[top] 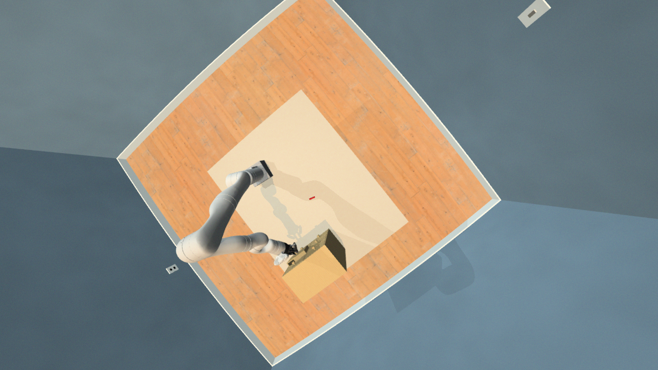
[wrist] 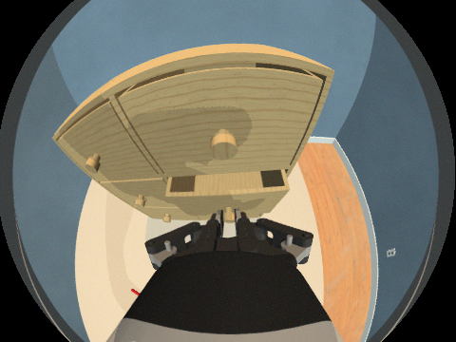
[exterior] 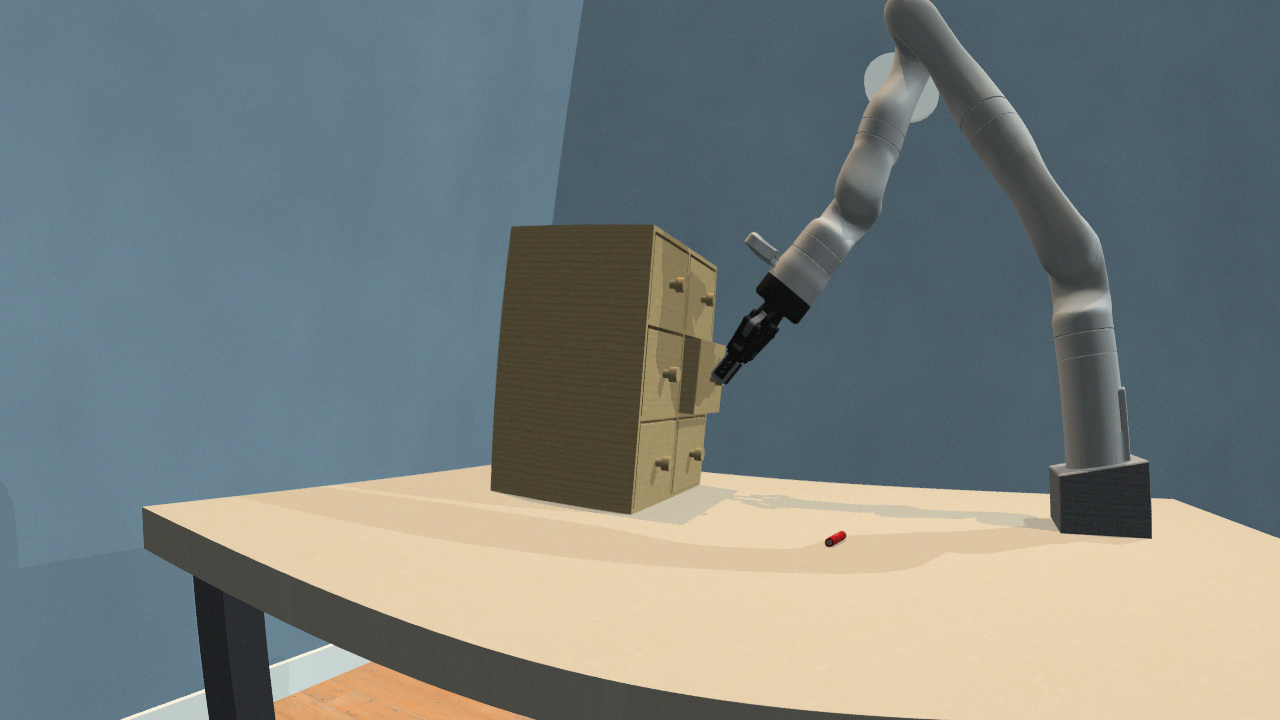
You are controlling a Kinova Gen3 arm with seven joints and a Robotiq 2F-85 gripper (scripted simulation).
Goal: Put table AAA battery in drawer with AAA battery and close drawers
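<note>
The wooden chest [top: 317, 278] [exterior: 572, 358] [wrist: 237, 48] stands upright with two columns of three knobbed drawers. One middle-row drawer [exterior: 701, 376] [wrist: 204, 204] is pulled partly out, in the right column in the wrist view; it looks level. My gripper [exterior: 721, 374] [wrist: 229, 216] is shut on that drawer's knob, one finger on each side. Inside the drawer's visible strip I see bare wood between two dark patches; no battery shows there, and the rear part is hidden. The other drawers look closed. The red AAA battery [top: 311, 198] [exterior: 836, 539] [wrist: 135, 292] lies on the table, away from the gripper.
The table [top: 298, 124] [exterior: 537, 608] carries the chest near one edge. The arm's dark base [exterior: 1099, 501] stands on the table beyond the battery. The knob [wrist: 223, 144] of the closed upper drawer sticks out above the open drawer and my fingers.
</note>
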